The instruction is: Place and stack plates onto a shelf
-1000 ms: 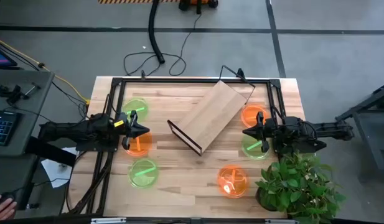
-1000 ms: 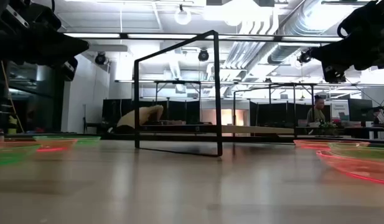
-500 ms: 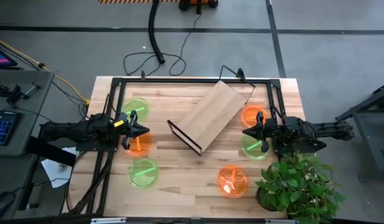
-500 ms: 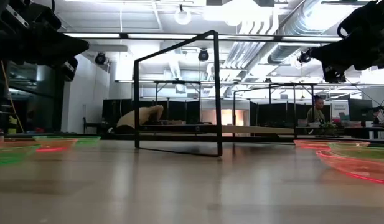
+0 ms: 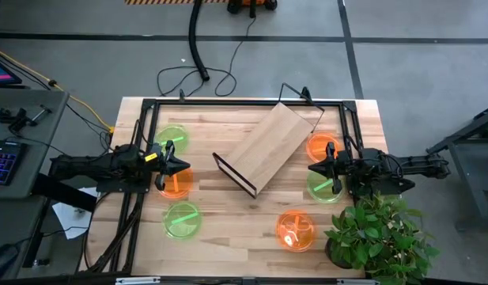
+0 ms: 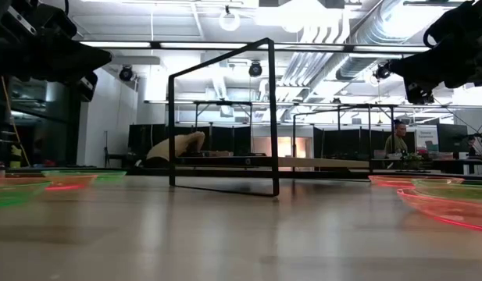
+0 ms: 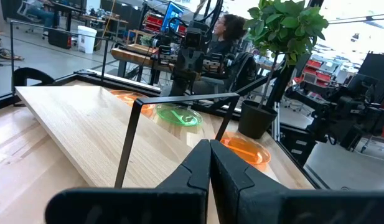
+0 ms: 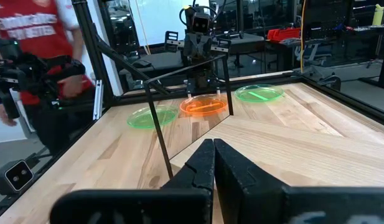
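Note:
The shelf (image 5: 267,146), a light plywood board on a thin black wire frame (image 6: 223,117), lies slantwise at mid-table, its dark end edge (image 5: 234,176) toward the near side. On the left lie a green plate (image 5: 172,137), an orange plate (image 5: 176,184) and a green plate (image 5: 183,219). On the right lie an orange plate (image 5: 321,146), a green plate (image 5: 326,188) and an orange plate (image 5: 295,229). All rest flat on the table. My left gripper (image 5: 186,166) is shut and hovers high over the left orange plate's far edge. My right gripper (image 5: 311,168) is shut and hovers high between the two right-hand plates.
A potted plant (image 5: 378,233) stands at the table's near right corner, close beside my right arm. A black frame (image 5: 244,101) runs along the table's far and side edges. A person in a red shirt (image 8: 36,56) stands beyond the table's left side.

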